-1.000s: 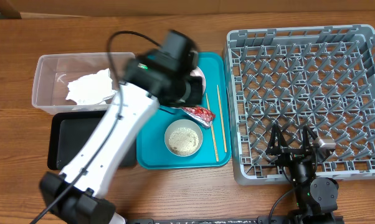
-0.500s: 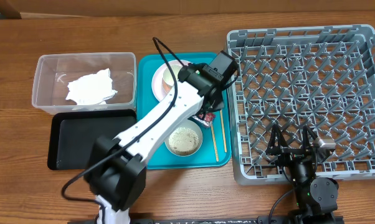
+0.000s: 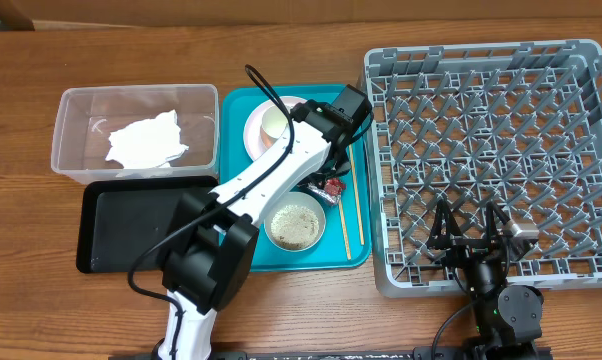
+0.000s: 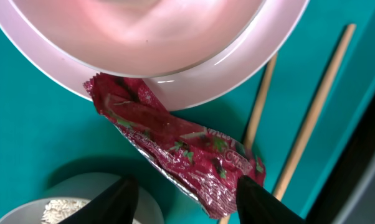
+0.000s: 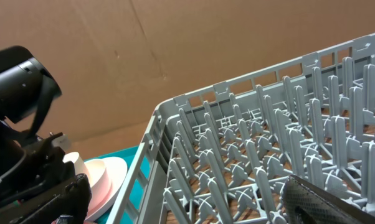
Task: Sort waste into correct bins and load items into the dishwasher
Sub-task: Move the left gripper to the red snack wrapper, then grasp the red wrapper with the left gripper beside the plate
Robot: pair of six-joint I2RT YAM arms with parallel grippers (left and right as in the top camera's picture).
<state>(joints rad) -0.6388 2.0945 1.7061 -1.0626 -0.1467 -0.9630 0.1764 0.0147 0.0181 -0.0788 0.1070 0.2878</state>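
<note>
The shiny red wrapper [image 4: 175, 140] lies on the teal tray [image 3: 243, 250] against the pale pink plate [image 4: 156, 43], beside two chopsticks [image 4: 315, 112]. My left gripper [image 4: 187, 205] is open and hangs just over the wrapper's lower end, one finger on each side; in the overhead view it [image 3: 326, 172] is above the wrapper [image 3: 333, 186]. The white bowl [image 3: 295, 222] holds rice. A white cup [image 3: 273, 122] stands on the plate [image 3: 256, 135]. The napkin [image 3: 146, 140] lies in the clear tub [image 3: 71, 110]. My right gripper [image 3: 468, 235] is open and empty at the front of the grey rack [image 3: 491, 100].
The black tray [image 3: 131, 225] lies in front of the clear tub. The chopsticks [image 3: 347, 225] lie along the teal tray's right side, close to the rack wall. The right wrist view shows rack pegs [image 5: 268, 143] and the plate [image 5: 103, 177] beyond the wall.
My left arm has come down over the teal tray, turning its gripper, and settled over the red wrapper. The right arm has not moved.
</note>
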